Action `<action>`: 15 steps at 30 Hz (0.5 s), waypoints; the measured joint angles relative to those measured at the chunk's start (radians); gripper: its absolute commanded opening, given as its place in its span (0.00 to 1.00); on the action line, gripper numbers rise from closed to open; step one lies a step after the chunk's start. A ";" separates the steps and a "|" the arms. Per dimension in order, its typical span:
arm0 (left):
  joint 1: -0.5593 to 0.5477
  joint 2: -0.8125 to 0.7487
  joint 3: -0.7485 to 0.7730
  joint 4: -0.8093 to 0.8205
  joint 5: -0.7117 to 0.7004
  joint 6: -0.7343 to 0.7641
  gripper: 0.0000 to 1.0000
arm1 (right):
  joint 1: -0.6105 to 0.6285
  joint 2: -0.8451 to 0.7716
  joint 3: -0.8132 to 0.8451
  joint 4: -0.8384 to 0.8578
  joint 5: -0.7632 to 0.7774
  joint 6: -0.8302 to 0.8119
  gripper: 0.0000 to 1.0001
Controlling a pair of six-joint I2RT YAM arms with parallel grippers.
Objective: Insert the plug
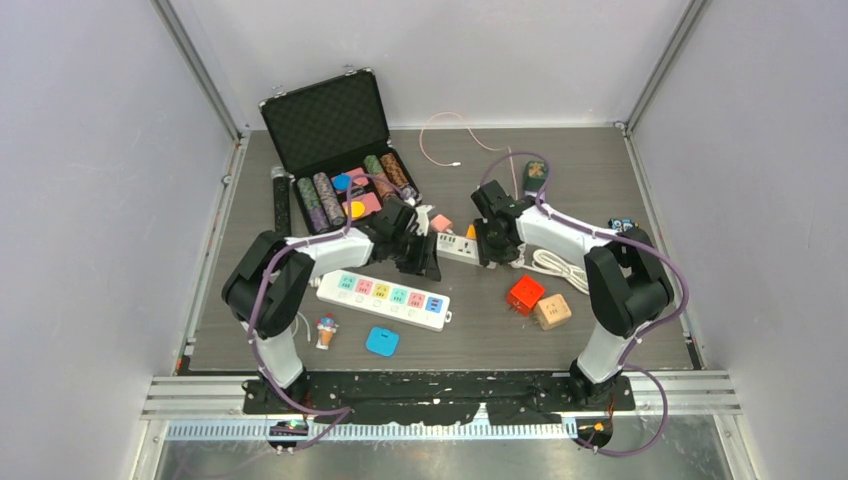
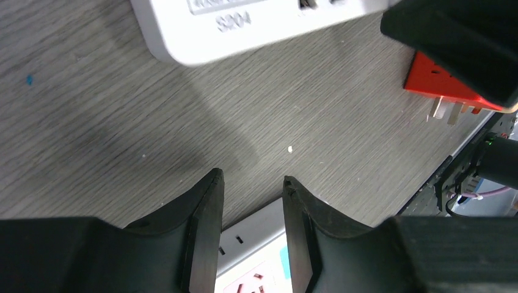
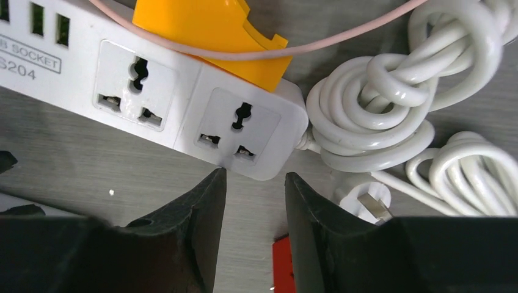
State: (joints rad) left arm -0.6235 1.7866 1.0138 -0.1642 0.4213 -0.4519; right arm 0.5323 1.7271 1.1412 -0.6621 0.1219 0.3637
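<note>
A white power strip marked S204 lies at mid-table, with two universal sockets facing up at its cord end. Its white plug lies pins-up beside the coiled white cord. My right gripper is open and empty, just short of the strip's cord end. My left gripper is open and empty, hovering between the white strip and a long strip with coloured sockets. A red cube plug lies to the right.
The coloured-socket strip lies in front of the left arm. A red cube and a tan cube sit at front right. An orange block and a pink cable touch the white strip. An open chip case stands at back left.
</note>
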 measured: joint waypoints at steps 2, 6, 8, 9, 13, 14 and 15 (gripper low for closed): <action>-0.005 0.005 0.019 -0.011 0.002 0.008 0.40 | -0.011 0.003 0.016 0.010 0.011 -0.037 0.50; -0.005 -0.002 0.040 -0.014 -0.003 0.019 0.40 | -0.021 -0.013 0.045 0.004 0.004 -0.071 0.64; -0.005 -0.023 0.041 -0.028 -0.013 0.025 0.42 | -0.020 -0.055 0.049 -0.022 -0.008 -0.066 0.78; -0.005 -0.037 0.041 -0.036 -0.019 0.029 0.45 | -0.020 -0.088 0.050 -0.047 -0.010 -0.053 0.84; 0.004 -0.118 0.042 -0.050 -0.052 0.041 0.61 | -0.019 -0.262 0.050 -0.160 0.019 0.021 0.93; 0.007 -0.137 0.047 -0.051 -0.061 0.042 0.64 | -0.019 -0.305 0.043 -0.182 0.037 0.049 0.95; 0.011 -0.148 0.053 -0.051 -0.067 0.041 0.65 | -0.019 -0.343 0.034 -0.203 0.057 0.084 0.97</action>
State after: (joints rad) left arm -0.6128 1.6386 1.0668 -0.2153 0.3546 -0.4107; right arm 0.5129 1.3842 1.1748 -0.8654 0.1791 0.4480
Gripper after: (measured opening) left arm 0.574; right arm 0.916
